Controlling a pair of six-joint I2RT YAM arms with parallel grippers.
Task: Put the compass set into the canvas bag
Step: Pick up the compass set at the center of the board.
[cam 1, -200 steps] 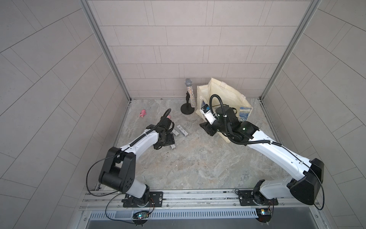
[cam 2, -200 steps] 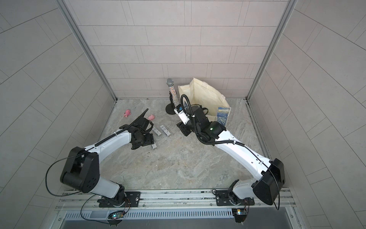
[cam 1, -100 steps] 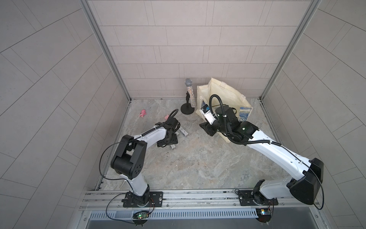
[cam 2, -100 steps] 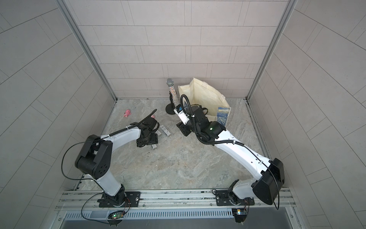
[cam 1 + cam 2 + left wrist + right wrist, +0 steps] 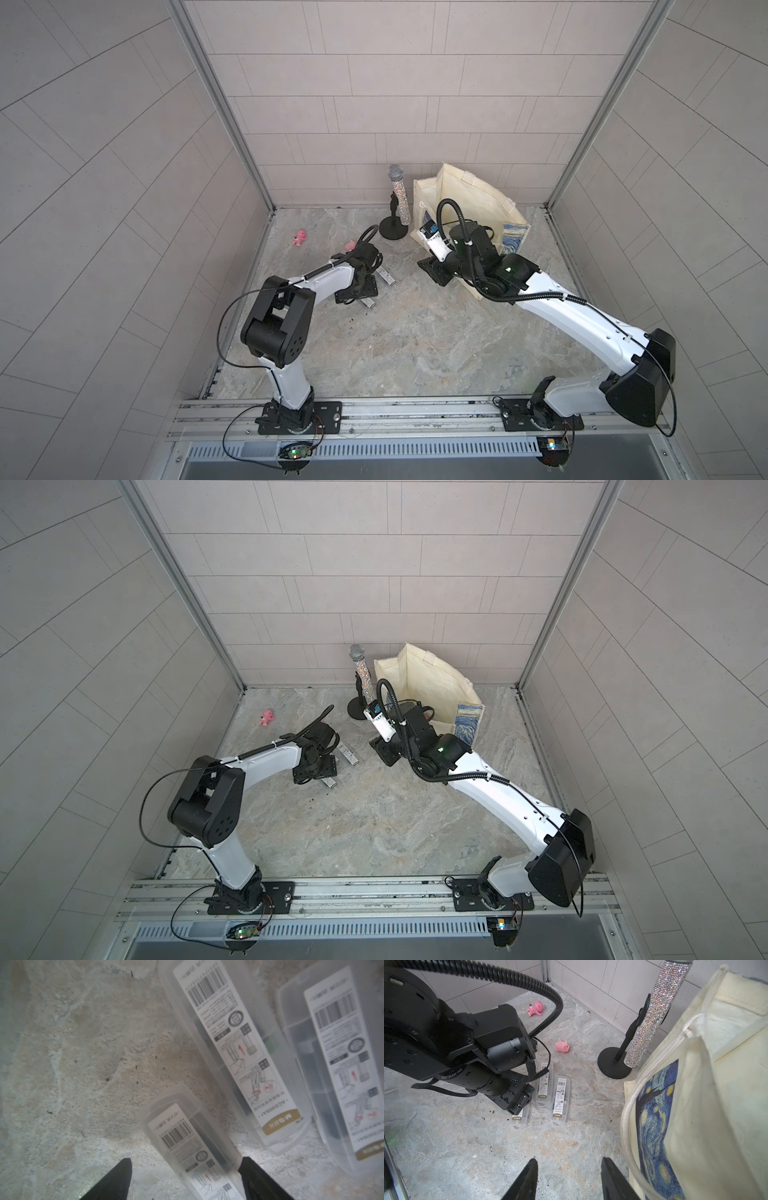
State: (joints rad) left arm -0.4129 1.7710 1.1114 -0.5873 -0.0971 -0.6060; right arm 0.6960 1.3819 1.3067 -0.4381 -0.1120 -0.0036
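- compass set (image 5: pixel 187 1147), left wrist view: a clear plastic case with a barcode label is lying on the marble tabletop (image 5: pixel 83 1053). The left gripper (image 5: pixel 185 1160) is straddling it with jaws spread wide, one finger close against its edge and the other apart from it; nothing is being clamped.
- Same view: a second compass set (image 5: pixel 239 1053) and a third compass set (image 5: pixel 336 1064) are lying just beside it, labels up.
- Right wrist view: the right gripper (image 5: pixel 570 1160) is hovering over bare tabletop, jaws parted and gripping nothing. The canvas bag (image 5: pixel 716 1105) is standing just beside it, showing its blue-and-yellow print. All three cases are lying outside the bag. A rhinestone microphone (image 5: pixel 652 1012) is leaning on its black stand between the cases and the bag. A pink pig toy (image 5: pixel 562 1046) and a second pink toy (image 5: pixel 535 1008) are lying farther off.
- Both top views: the bag (image 5: pixel 469 203) (image 5: pixel 428 683) is standing open near the back wall. The compass set is showing one end (image 5: pixel 369 304) from under the left gripper, well apart from the bag.
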